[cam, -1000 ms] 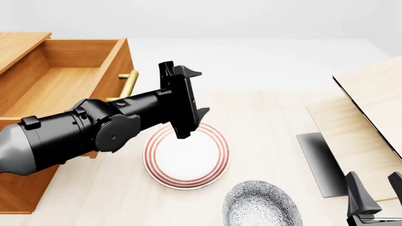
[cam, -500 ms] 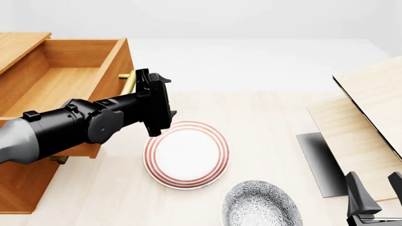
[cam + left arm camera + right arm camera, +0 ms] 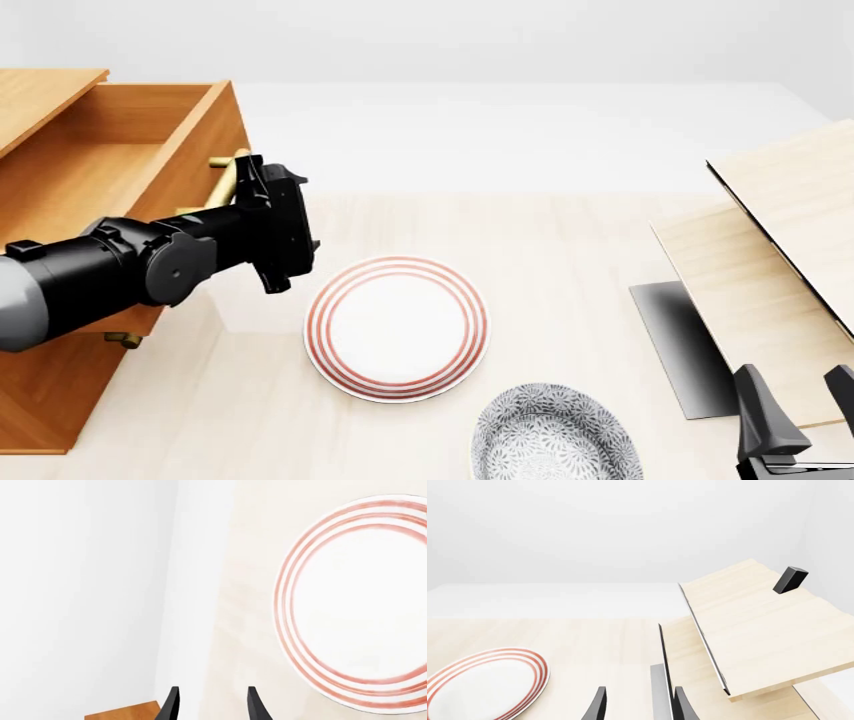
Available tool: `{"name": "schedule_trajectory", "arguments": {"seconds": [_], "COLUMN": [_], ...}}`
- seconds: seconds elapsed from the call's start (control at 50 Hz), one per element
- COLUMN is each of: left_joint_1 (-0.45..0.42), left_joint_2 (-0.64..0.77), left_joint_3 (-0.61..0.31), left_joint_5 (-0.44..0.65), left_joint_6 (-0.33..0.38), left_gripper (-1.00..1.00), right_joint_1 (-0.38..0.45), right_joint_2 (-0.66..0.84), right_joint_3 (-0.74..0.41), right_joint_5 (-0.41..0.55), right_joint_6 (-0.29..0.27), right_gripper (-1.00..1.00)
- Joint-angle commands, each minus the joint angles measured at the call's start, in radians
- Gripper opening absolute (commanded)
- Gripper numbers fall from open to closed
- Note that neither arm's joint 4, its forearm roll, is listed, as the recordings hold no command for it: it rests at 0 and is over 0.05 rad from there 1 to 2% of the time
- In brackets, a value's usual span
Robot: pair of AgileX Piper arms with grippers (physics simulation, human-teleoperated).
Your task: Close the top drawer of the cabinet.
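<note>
Pressure on the front of the top drawer [image 3: 127, 170] is what this step needs, I judge: a steady push straight along the drawer's travel into the cabinet [image 3: 54, 400], spread across the panel rather than on one end of the brass handle [image 3: 230, 178], so the box does not skew and jam. The drawer stands well pulled out at the counter's [image 3: 561, 250] left edge, its wooden interior bare. The left hand [image 3: 283, 228] lies flat against the drawer front, just beside the handle, the dark forearm stretching low from the left. Its fingers [image 3: 172, 706] are a little apart, pinching nothing. Just beyond sits the red-ringed plate [image 3: 396, 328], apart from the arm. The right hand [image 3: 795, 420] rests low near the counter's right corner, fingers spread and holding nothing, beside the pale boards [image 3: 767, 250].
</note>
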Motion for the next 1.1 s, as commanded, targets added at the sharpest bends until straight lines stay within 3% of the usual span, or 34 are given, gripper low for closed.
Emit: {"name": "schedule_trajectory", "arguments": {"seconds": [0.02,0.08,0.1,0.12,0.42,0.7,0.82,1.1], "left_joint_1": [0.047,0.057,0.112,0.126,0.225,0.302,0.371,0.471], "left_joint_2": [-0.009,-0.011,-0.138,-0.157,-0.205,-0.222,-0.218,-0.207], "left_joint_3": [0.019,0.026,0.154,0.174,0.204,0.156,0.050,0.054], "left_joint_5": [-0.001,-0.006,-0.008,-0.011,0.003,0.036,0.068,0.063], "left_joint_6": [0.004,0.010,0.046,0.049,0.042,0.007,-0.037,0.007], "left_gripper": [1.00,1.00,1.00,1.00,1.00,1.00,1.00,1.00], "right_joint_1": [0.000,0.000,0.000,0.000,0.000,0.000,0.000,0.000], "right_joint_2": [0.000,0.000,0.000,0.000,0.000,0.000,0.000,0.000], "right_joint_3": [0.000,0.000,0.000,0.000,0.000,0.000,0.000,0.000], "right_joint_5": [0.000,0.000,0.000,0.000,0.000,0.000,0.000,0.000], "right_joint_6": [0.000,0.000,0.000,0.000,0.000,0.000,0.000,0.000], "right_gripper": [1.00,1.00,1.00,1.00,1.00,1.00,1.00,1.00]}}
